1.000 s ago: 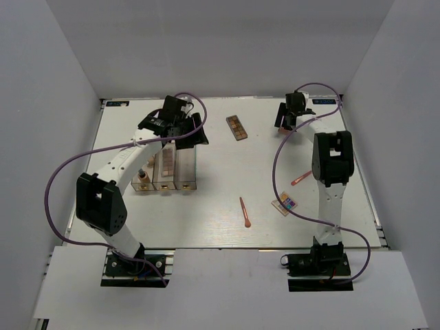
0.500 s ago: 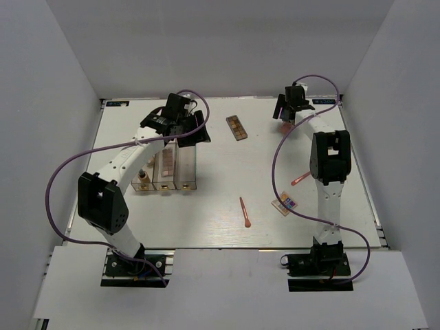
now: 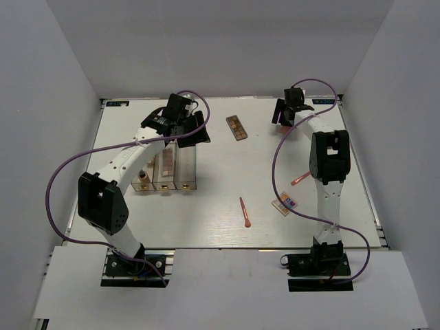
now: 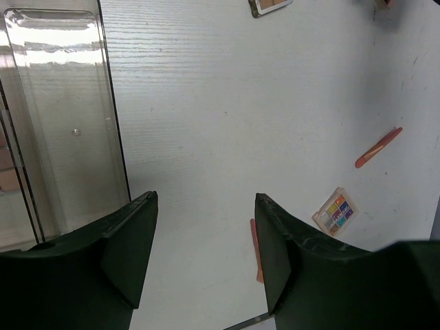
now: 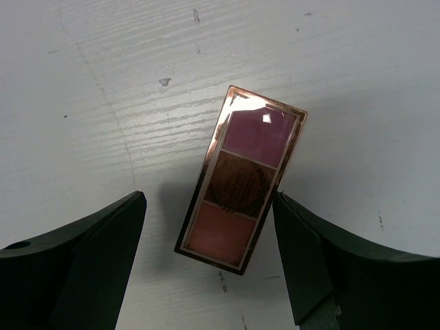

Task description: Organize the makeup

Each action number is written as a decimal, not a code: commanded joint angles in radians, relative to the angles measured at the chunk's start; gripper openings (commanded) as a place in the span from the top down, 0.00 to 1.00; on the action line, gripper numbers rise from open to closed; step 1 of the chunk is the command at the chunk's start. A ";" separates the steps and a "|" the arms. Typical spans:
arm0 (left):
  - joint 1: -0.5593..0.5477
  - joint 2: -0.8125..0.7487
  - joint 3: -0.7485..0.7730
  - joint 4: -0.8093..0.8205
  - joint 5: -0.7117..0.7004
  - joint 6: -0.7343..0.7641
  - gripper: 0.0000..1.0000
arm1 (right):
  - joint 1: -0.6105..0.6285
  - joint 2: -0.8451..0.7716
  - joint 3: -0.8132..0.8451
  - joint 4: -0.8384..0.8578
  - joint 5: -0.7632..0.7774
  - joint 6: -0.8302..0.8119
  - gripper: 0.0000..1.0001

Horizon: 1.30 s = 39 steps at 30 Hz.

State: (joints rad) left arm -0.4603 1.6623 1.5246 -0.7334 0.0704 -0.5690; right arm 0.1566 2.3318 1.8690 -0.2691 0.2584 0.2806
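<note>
A mauve three-pan palette (image 5: 242, 179) lies flat on the table between the fingers of my right gripper (image 5: 210, 199), which stands open at the far right (image 3: 283, 118). The right finger is at the palette's edge and the left finger is apart from it. My left gripper (image 4: 206, 197) is open and holds nothing. It hovers over bare table beside the clear organizer (image 4: 62, 124). A brown palette (image 3: 236, 127), a multicolour palette (image 3: 284, 203) and two coral applicators (image 3: 245, 212) (image 3: 300, 178) lie loose on the table.
The organizer (image 3: 168, 168) stands left of centre under the left arm, with a beige bottle (image 3: 142, 180) and palettes in its left compartments. Its right compartment looks bare in the left wrist view. White walls enclose the table on three sides.
The right gripper has shifted slightly toward the far edge and its jaws have narrowed a little around the mauve palette. The left gripper has edged right.
</note>
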 commanded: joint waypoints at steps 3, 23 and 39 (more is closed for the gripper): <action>-0.003 -0.055 -0.007 0.000 -0.017 -0.003 0.31 | -0.012 0.001 0.005 -0.053 -0.013 0.009 0.20; -0.003 -0.013 0.029 0.005 -0.004 0.004 0.31 | -0.022 0.081 0.124 -0.174 -0.062 0.003 0.21; -0.003 -0.035 -0.017 0.046 0.016 -0.009 0.31 | -0.035 -0.011 0.039 -0.140 -0.311 -0.121 0.78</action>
State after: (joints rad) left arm -0.4603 1.6627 1.5219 -0.7193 0.0711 -0.5697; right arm 0.1192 2.3714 1.9305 -0.3954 0.1173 0.2306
